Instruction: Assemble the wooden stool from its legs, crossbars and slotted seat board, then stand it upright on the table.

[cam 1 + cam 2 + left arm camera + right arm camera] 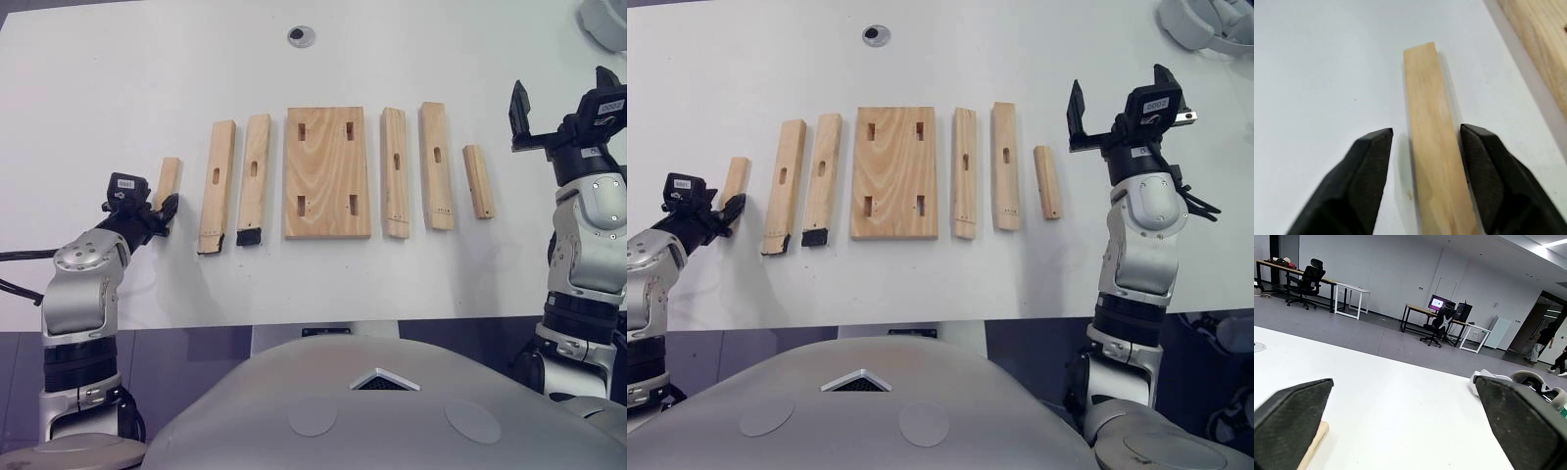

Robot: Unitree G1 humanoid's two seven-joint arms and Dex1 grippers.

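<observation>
Left claw [1426, 133] is sitting open astride the short bar [1427, 93] at the row's 9 o'clock end, right claw [1120, 103] is hanging wide open, empty, at 3 o'clock, seat board [327, 171] is lying flat mid-row.

2 head eyes overlooking same table [118, 69], left wrist close, right wrist roomward

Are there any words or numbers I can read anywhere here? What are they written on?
White label on the left end effector: too small to read.
White label on the right end effector: 0002.
Screen in the room behind: blurred, unreadable.
Seat board: no writing.
</observation>
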